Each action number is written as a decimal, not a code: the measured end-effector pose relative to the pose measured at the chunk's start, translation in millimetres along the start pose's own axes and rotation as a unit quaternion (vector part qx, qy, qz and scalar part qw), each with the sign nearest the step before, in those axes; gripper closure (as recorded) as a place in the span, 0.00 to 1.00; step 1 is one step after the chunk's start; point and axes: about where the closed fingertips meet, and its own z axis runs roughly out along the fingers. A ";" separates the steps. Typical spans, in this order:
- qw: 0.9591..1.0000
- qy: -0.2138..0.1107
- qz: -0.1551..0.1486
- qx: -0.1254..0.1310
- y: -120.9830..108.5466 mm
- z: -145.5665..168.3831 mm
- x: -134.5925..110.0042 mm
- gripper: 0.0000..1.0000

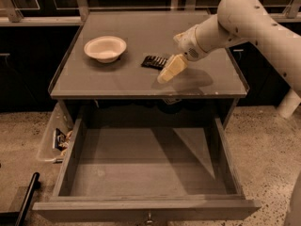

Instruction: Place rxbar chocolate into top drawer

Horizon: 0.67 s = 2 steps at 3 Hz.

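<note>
Bar point(154, 61): rows of pale lettering, unreadable. Tool point(164, 76) is over the table point(141, 25), angled down-left. It's open and empty. Bar lies flat on the table just up-left of the tool; contact unclear. Bowl point(105, 48) farther left. Drawer point(146, 212) stands open below the tool.

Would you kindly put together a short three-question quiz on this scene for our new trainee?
1. True or false: the rxbar chocolate lies inside the open top drawer.
2. Where is the gripper? (a) over the tabletop, close by the bar's right end; (b) inside the drawer; (c) on the floor.
3. Fill in: left of the bar stands a round cream ____.
Key: 1 false, it lies on the tabletop; 2 a; 3 bowl.
</note>
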 end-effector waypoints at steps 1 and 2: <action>1.000 -0.015 -0.001 0.004 -9.8 13.0 -9.3 0.00; 1.000 -0.018 0.007 0.005 -18.2 23.6 -11.0 0.00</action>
